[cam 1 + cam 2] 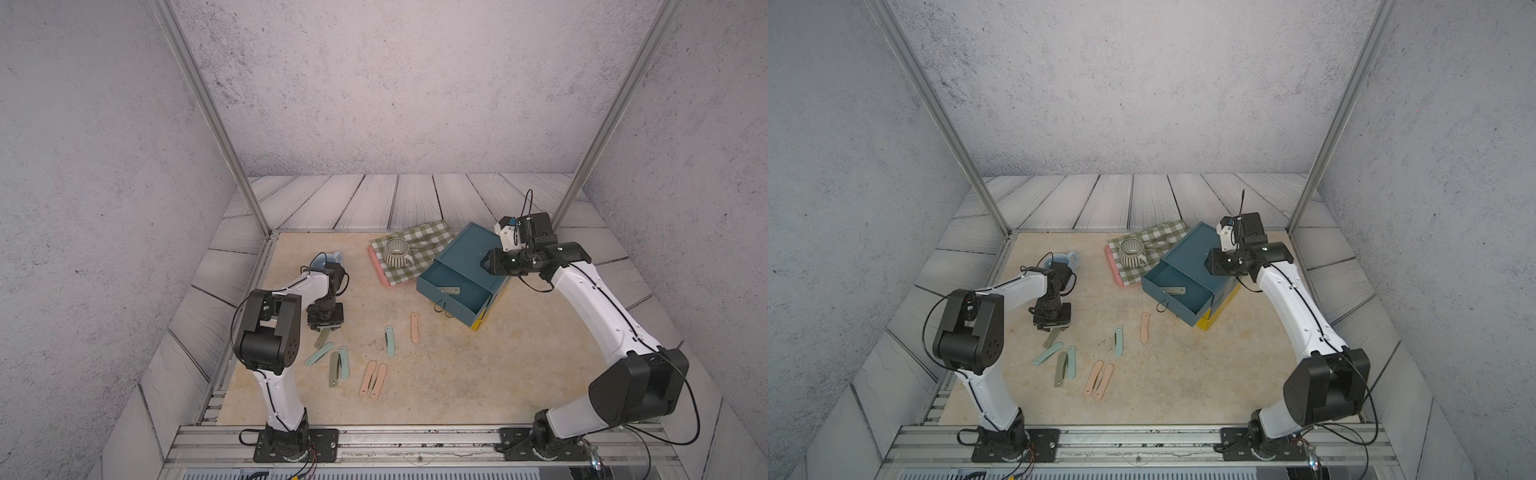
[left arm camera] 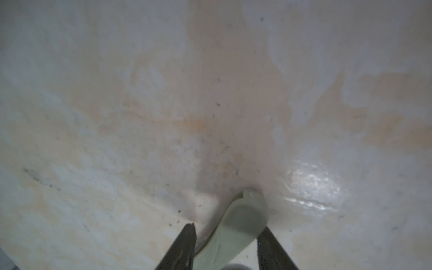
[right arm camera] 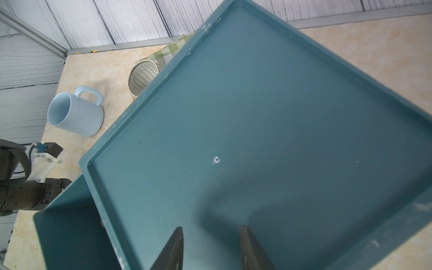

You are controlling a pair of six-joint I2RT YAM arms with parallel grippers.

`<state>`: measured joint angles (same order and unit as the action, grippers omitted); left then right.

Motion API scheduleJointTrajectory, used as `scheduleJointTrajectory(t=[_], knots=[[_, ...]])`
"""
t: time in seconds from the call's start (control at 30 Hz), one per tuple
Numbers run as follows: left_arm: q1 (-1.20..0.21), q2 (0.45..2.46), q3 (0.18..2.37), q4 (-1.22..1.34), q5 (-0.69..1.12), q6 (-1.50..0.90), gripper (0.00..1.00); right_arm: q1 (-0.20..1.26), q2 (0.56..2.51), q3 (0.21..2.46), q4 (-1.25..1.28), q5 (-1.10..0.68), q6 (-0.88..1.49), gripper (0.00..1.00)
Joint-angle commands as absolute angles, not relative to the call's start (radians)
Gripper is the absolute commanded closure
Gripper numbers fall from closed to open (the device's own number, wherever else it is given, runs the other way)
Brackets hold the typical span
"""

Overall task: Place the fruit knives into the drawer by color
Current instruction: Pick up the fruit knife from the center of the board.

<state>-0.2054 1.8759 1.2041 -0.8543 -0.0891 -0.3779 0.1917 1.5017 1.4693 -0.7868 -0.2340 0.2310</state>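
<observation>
Left wrist view: left claw (image 2: 228,230) half-closed on olive-grey knife (image 2: 243,222), tip at surface (image 2: 140,117); grip possibly one-sided, so risk of slip or swing during carry; right claw (image 3: 212,245) parted, empty, over drawer (image 3: 257,105).

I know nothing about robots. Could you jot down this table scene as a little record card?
left gripper: half-open around an olive-grey folded fruit knife
right gripper: open, over the teal-topped three-drawer chest
top teal drawer: pulled open, second olive-grey knife inside
marbled beige table: three mint-green knives, three peach-pink knives, third olive-grey knife
extras: pale blue mug; ribbed mug on green checked cloth
</observation>
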Motion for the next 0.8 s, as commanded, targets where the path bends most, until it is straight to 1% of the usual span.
scheduleJointTrajectory(t=[0.0, 0.17, 0.37, 0.7, 0.77], knots=[[-0.198, 1.873, 1.193, -0.868, -0.083, -0.379, 0.54, 0.192, 1.575, 1.404, -0.993, -0.187, 0.238, 0.58], [-0.198, 1.836, 1.129, -0.856, -0.078, -0.391, 0.54, 0.192, 1.571, 1.405, -0.993, -0.189, 0.239, 0.59], [-0.198, 1.842, 1.101, -0.841, -0.08, -0.399, 0.54, 0.192, 1.565, 1.405, -0.994, -0.19, 0.24, 0.59], [-0.193, 1.87, 1.127, -0.856, -0.067, -0.402, 0.6, 0.192, 1.563, 1.404, -0.999, -0.182, 0.241, 0.59], [-0.192, 1.876, 1.137, -0.859, -0.059, -0.401, 0.63, 0.192, 1.564, 1.406, -0.997, -0.181, 0.24, 0.59]])
